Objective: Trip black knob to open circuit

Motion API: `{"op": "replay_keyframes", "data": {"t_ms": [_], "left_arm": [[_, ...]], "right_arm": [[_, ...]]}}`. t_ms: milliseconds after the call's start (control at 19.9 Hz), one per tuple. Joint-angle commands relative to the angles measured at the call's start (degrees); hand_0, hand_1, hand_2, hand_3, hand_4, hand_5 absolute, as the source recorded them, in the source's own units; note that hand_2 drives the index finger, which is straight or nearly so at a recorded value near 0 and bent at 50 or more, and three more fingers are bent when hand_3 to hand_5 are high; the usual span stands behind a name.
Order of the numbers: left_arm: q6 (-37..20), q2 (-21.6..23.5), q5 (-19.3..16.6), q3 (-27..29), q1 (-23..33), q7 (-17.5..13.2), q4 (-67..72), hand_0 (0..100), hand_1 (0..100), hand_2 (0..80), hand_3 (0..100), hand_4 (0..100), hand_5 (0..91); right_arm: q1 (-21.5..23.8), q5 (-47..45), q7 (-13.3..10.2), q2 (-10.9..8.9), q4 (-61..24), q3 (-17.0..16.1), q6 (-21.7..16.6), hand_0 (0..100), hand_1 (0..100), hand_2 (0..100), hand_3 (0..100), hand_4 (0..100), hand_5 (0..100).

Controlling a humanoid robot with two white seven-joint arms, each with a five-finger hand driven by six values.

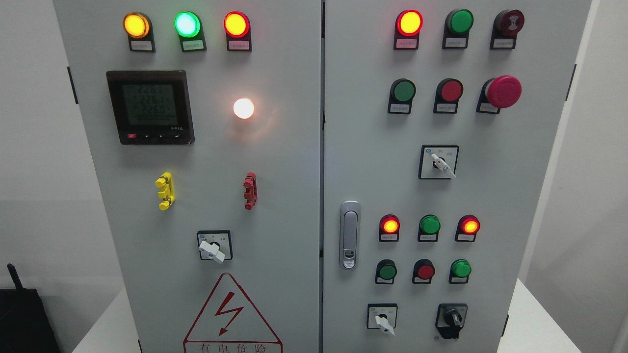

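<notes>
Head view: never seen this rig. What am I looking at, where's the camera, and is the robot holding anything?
The one picture comes from a camera on a humanoid robot's head, facing a grey electrical cabinet with two doors. Neither robot hand is in view, so nothing is held.

Left door: three lit lamps on top, a digital meter, a glowing white lamp, a yellow clip, a red clip, a white-handled switch and a shock-warning triangle.

Right door: rows of red and green lamps and buttons, a red mushroom button, a door handle, two more white-handled switches, and at the lower right the black knob, the one the task is about.
</notes>
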Motion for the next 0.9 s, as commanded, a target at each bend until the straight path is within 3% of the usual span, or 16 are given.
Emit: {"op": "replay_keyframes", "data": {"t_ms": [0,351,852], "left_arm": [[-0.02,-0.03,0.14,0.05,-0.03,0.02,0.06,12,39,0.0,0,0,0.0],[-0.02,-0.03,0.14,0.05,-0.11,0.02,0.06,12,39,0.0,0,0,0.0],[0.07,-0.03,0.14,0.05,-0.03,0.02,0.06,12,39,0.0,0,0,0.0]], "right_arm": [[-0.18,0.17,0.32,0.18,0.2,-0.06,-0.21,5,13,0,0,0,0],[-1.06,-0.27,2.69,0.18,0.2,-0.33,-0.21,5,14,0,0,0,0],[-2.2,-0.62,2.78,0.62,-0.41,-0.33,-0.21,5,14,0,0,0,0]]}}
